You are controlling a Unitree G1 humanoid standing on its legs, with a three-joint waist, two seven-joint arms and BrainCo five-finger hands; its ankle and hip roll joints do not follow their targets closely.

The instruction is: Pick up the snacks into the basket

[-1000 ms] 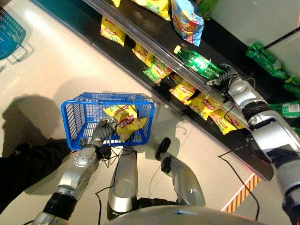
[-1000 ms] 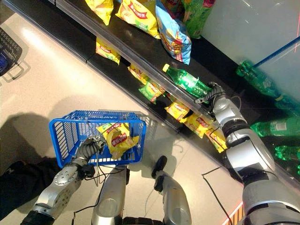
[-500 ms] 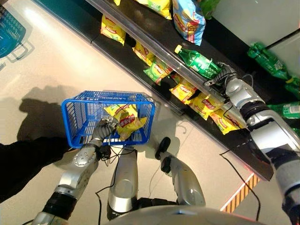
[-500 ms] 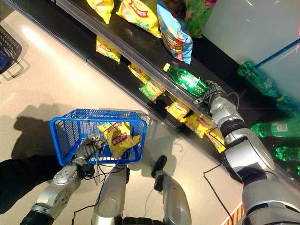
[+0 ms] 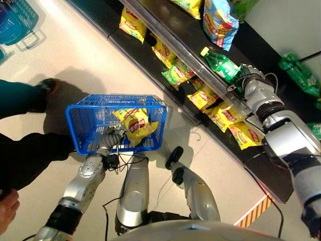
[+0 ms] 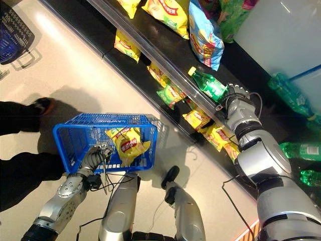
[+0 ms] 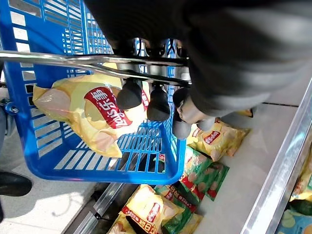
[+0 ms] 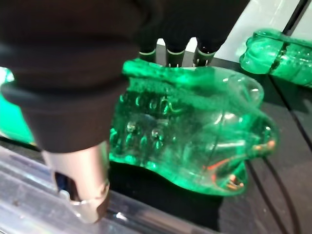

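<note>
My left hand (image 5: pixel 111 138) is shut on the metal handle (image 7: pixel 73 61) of a blue basket (image 5: pixel 115 103) that hangs in front of the shelves. A yellow snack bag (image 5: pixel 134 125) lies inside it, seen also as the bag (image 7: pixel 97 114) in the left wrist view. On the upper shelf lies a green bottle (image 5: pixel 220 64) on its side. My right hand (image 5: pixel 251 83) is at its base end, fingers open around the bottle (image 8: pixel 185 131), not closed on it. Yellow snack bags (image 5: pixel 228 115) lie on the lower shelf under that hand.
More yellow and green snack bags (image 5: pixel 175 75) line the low shelf; a blue bag (image 5: pixel 219 22) stands above. Green bottles (image 5: pixel 298 75) lie at the right. A person's legs and shoe (image 5: pixel 47 86) stand left of the basket. Another basket (image 5: pixel 17 17) sits top left.
The camera has shifted. A person's leg and shoe have stepped in at the left of the basket. My right hand stays at the bottle's base, my left on the handle.
</note>
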